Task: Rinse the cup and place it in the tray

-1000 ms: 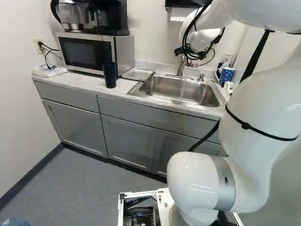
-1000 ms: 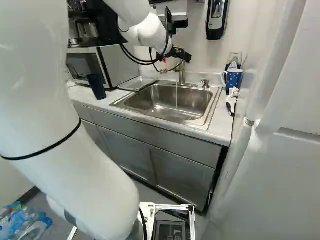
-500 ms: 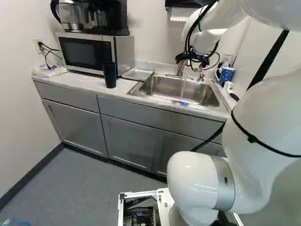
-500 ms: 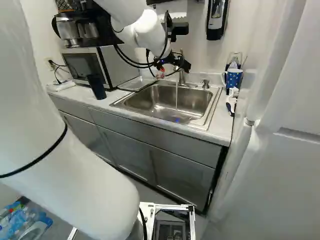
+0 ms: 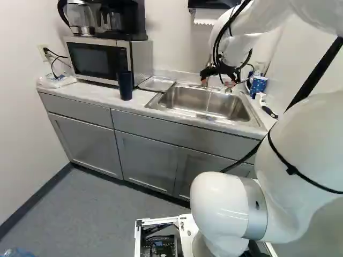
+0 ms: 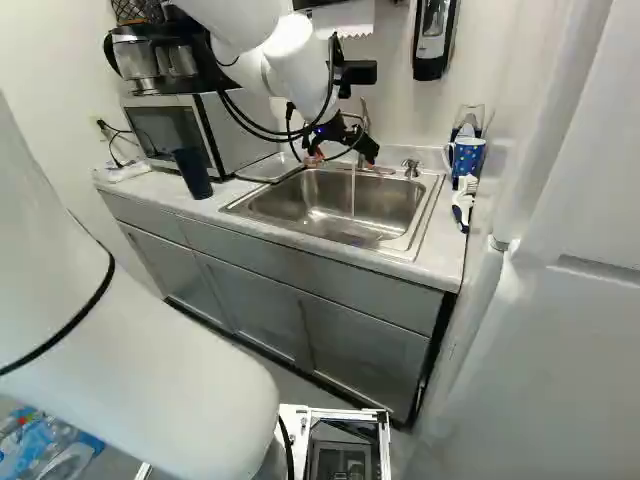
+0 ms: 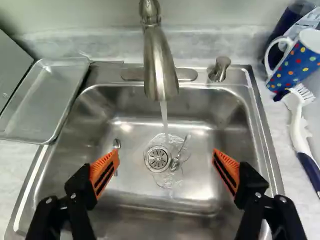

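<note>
Two spoons, one (image 7: pixel 175 162) by the drain strainer (image 7: pixel 158 158) and one (image 7: pixel 116 144) near an orange pad in the wrist view, lie in the stainless sink (image 7: pixel 200 195); only the wrist view makes them out. Water (image 7: pixel 164 117) runs from the pull-down faucet (image 7: pixel 159 75) and spreads around the strainer.

The gripper (image 6: pixel 343 152) hangs over the sink, its jaws spread wide, only air between the orange pads.

The blue polka-dot mug (image 7: pixel 297 62) stands upright on the tabletop (image 5: pixel 86 92), in the corner just beside the sink, near a dish brush (image 7: pixel 300 130). The rimmed metal tray (image 7: pixel 50 100) lies on the sink's other side, by the microwave (image 5: pixel 96 60). Only the base views show the navy tumbler (image 5: pixel 125 85), upright before the microwave (which vessel is the task's cup, I cannot tell). The wall soap dispenser (image 6: pixel 434 40) shows in the right base view alone. Behind the mug, a dark blue container (image 7: pixel 287 20) has a pale label beside it, its print too unclear to read.
</note>
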